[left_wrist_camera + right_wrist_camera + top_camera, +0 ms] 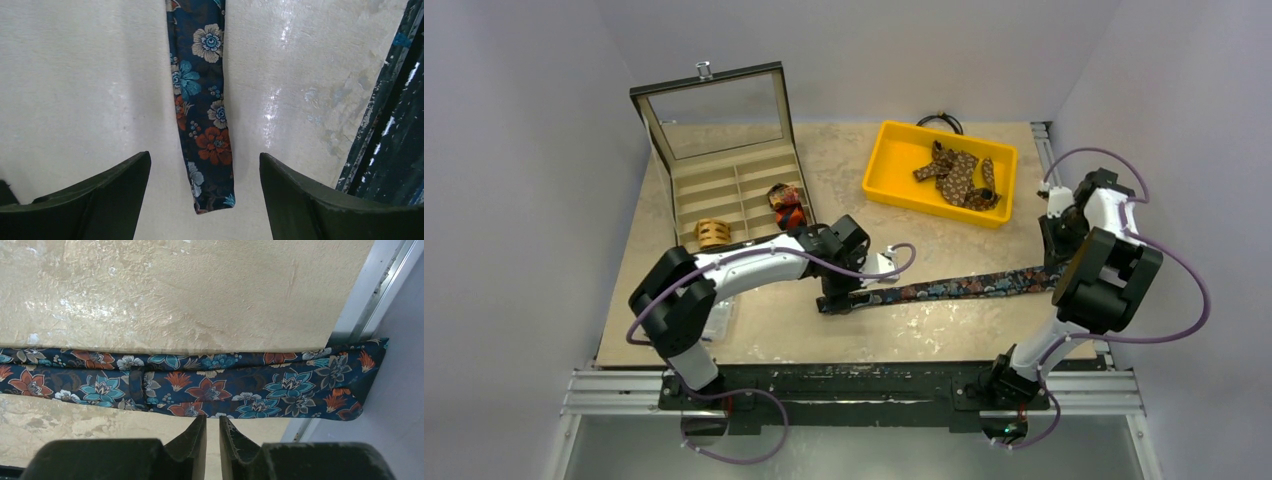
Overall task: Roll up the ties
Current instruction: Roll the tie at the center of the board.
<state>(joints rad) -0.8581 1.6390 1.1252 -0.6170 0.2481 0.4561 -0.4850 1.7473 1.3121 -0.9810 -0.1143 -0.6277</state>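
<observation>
A dark navy floral tie (964, 287) lies flat across the table, running left to right. Its narrow end (207, 125) sits between the fingers of my left gripper (204, 156), which is open and straddles it without touching. Its wide end (200, 385) overhangs the table's right edge. My right gripper (212, 418) has its tips at the near edge of that end, nearly shut with only a thin slit and nothing seen in it. A brown dotted tie (959, 175) lies crumpled in the yellow tray (879, 185). A tan coil (713, 232) and a red-orange coil (786, 205) sit in the box.
The compartment box (724, 190) stands at the back left with its glass lid (714, 110) up. A thin black cable loop (939, 120) lies behind the tray. A metal rail (370, 305) runs along the table's right edge. The dark front frame (395, 125) is close to my left gripper.
</observation>
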